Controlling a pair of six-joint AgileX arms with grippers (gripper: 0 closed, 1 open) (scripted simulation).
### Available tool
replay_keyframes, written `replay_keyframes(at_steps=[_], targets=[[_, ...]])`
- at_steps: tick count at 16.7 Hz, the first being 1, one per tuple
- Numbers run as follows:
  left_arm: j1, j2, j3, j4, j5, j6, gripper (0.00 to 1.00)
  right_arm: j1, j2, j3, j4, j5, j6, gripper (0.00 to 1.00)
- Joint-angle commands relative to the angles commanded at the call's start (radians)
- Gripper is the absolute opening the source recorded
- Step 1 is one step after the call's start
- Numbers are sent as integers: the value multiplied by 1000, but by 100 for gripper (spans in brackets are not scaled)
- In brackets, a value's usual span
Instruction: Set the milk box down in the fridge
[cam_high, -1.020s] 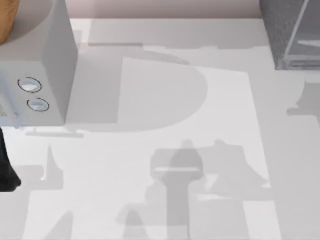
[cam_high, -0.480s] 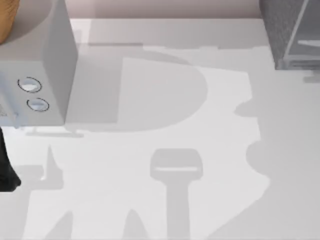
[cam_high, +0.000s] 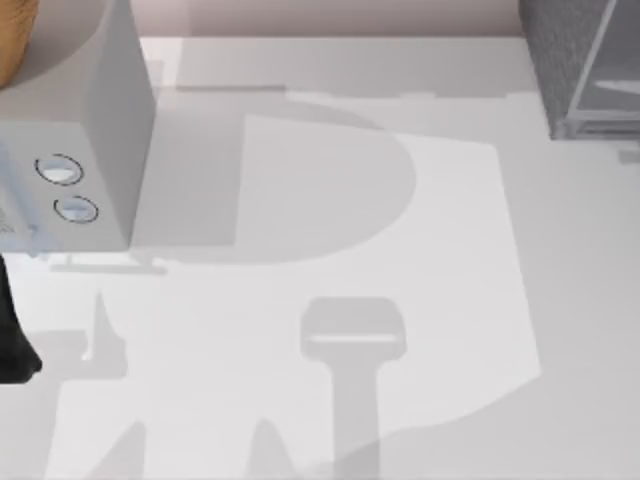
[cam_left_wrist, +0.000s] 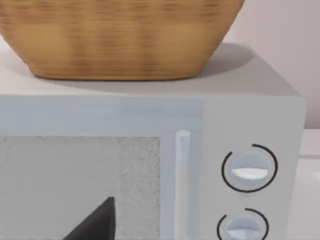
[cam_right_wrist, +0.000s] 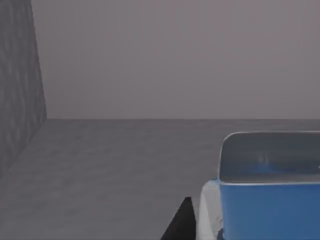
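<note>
The milk box (cam_right_wrist: 270, 210), blue on top with a white edge, sits close in the right wrist view. My right gripper (cam_right_wrist: 260, 232) is shut on it, and one dark fingertip (cam_right_wrist: 181, 222) lies against its side. Around them is the fridge interior (cam_right_wrist: 125, 165): a dark speckled side wall, a grey floor and a plain back wall. From above, the fridge (cam_high: 580, 70) stands at the table's far right corner. My left arm (cam_high: 12, 340) is parked at the left edge. A dark part of its gripper (cam_left_wrist: 95, 227) faces the microwave door.
A light grey microwave (cam_high: 90, 150) with two round dials (cam_left_wrist: 248, 169) stands at the far left. A woven basket (cam_left_wrist: 120, 40) sits on top of it. The white table (cam_high: 330, 250) carries only shadows across its middle.
The right arm's shadow has slid rightward across the table toward the fridge and is mostly gone from the middle. My left arm has not moved.
</note>
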Motion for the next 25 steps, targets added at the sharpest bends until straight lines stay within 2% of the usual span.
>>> replay_keyframes(at_steps=[6, 15, 21, 25], targets=[[0, 0, 0, 0, 0, 0, 100, 15, 43, 67, -47, 4, -1, 0], [0, 0, 0, 0, 0, 0, 100, 56, 243, 577, -333, 53, -1, 0], [0, 0, 0, 0, 0, 0, 100, 62, 262, 630, -375, 61, -1, 0], [0, 0, 0, 0, 0, 0, 100, 62, 262, 630, -375, 61, -1, 30]])
